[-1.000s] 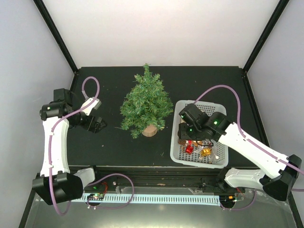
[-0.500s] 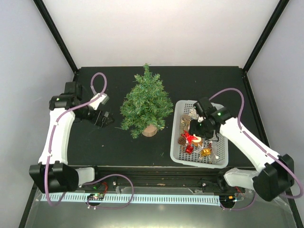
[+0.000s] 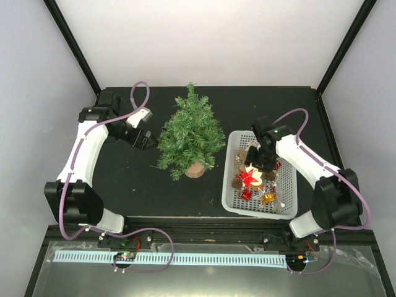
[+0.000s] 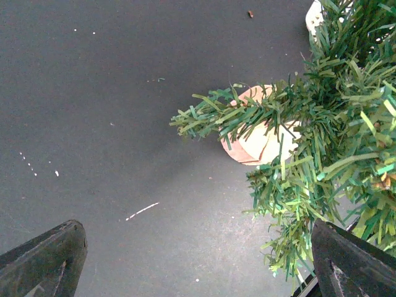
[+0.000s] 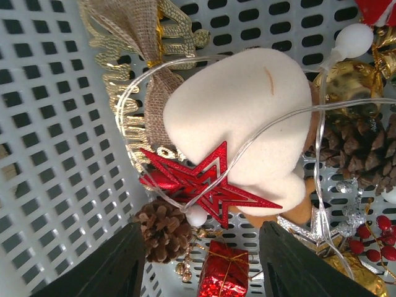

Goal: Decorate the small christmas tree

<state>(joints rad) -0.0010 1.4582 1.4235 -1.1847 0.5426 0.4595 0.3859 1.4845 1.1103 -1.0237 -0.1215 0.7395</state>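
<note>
**Inspector:** State the step in hand, largest item first.

**Arm:** The black worktop (image 3: 124, 179) carries everything. The small christmas tree (image 3: 190, 137) stands on its tan base (image 3: 195, 169) mid-worktop, between my two arms and just left of the white basket (image 3: 226, 192). I see no ornament on its branches, so I judge the step to be picking a first decoration. My left jaws are spread wide and hold nothing; they hang just beside the tree's left-hand branches. My right jaws are partly apart, with nothing between them, poised over the basket's contents.

**Inspector:** What lies beneath the right jaws?

**Arm:** In descending size:
- a cream plush ornament (image 5: 241, 117);
- a burlap bow (image 5: 139, 37) with gold trim;
- a red glitter star (image 5: 204, 185) lying across the plush's lower edge;
- a pine cone (image 5: 162, 229);
- a red foil gift box (image 5: 223, 278).

A clear light string (image 5: 354, 40) loops over the plush and the star.

**Inspector:** What does the next move require?

**Arm:** In my assessment, I should descend, centre on one piece and close on it alone. The gift box sits nearest the gap. The string crosses the star and may come up with it. The piece then goes across to a branch.

**Inspector:** Any brands, labels or writing?

**Arm:** I find no brand or label. The gold trim behind the bow looks like cut-out script, but I cannot read it.
</note>
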